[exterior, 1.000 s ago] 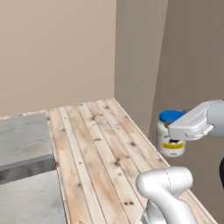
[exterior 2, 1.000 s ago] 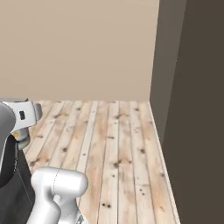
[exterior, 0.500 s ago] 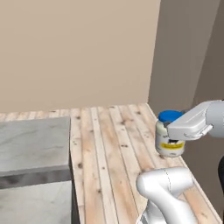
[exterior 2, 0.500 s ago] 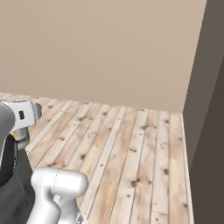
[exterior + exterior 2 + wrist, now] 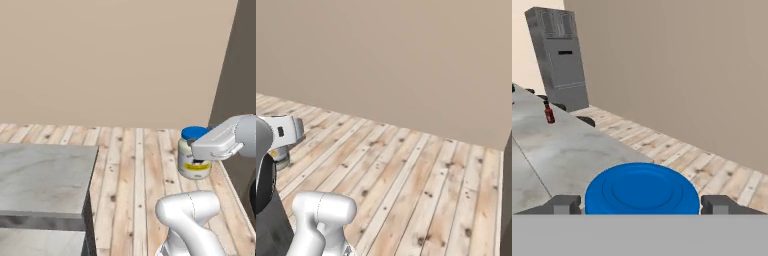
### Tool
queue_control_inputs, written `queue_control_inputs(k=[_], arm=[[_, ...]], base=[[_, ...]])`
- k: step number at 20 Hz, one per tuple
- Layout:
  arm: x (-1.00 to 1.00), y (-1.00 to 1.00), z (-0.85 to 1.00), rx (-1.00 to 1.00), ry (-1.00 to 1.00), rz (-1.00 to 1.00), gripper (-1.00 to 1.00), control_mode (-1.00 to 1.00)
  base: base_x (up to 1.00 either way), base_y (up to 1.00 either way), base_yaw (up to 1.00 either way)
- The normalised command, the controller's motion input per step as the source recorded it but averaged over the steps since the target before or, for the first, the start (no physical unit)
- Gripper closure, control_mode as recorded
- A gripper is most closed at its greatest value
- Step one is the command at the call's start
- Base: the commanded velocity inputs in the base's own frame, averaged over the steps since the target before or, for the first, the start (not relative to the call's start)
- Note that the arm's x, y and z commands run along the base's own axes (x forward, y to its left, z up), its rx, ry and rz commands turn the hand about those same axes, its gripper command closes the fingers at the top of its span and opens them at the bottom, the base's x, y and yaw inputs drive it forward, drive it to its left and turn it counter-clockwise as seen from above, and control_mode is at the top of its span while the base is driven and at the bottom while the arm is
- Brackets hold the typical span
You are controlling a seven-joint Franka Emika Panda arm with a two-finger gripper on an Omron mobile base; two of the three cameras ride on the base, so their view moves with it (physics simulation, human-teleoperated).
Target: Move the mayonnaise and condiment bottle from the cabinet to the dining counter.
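**Mayonnaise in transit to the dining counter**

The hand (image 5: 641,204) pinches the mayonnaise (image 5: 192,159), held aloft over the wooden floor (image 5: 135,170). The condiment bottle (image 5: 549,112) already stands on the tabletop (image 5: 572,150), at ten o'clock. Next move, likely: approach the tabletop and lower the jar onto bare marble.
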Motion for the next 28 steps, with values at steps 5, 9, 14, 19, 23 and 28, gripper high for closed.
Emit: queue_control_inputs(k=[5,9,14,19,23,28], arm=[[0.0,0.0,0.0,0.0,0.0,0.0,1.0,1.0],[0.0,0.0,0.0,0.0,0.0,0.0,1.0,1.0],[0.0,0.0,0.0,0.0,0.0,0.0,1.0,1.0],[0.0,0.0,0.0,0.0,0.0,0.0,1.0,1.0],[0.0,0.0,0.0,0.0,0.0,0.0,1.0,1.0],[0.0,0.0,0.0,0.0,0.0,0.0,1.0,1.0]], base=[[0.64,-0.36,0.38],[0.63,-0.36,0.37],[0.54,-0.41,0.36],[0.54,-0.4,0.36],[0.54,-0.44,0.36],[0.53,-0.45,0.37]])
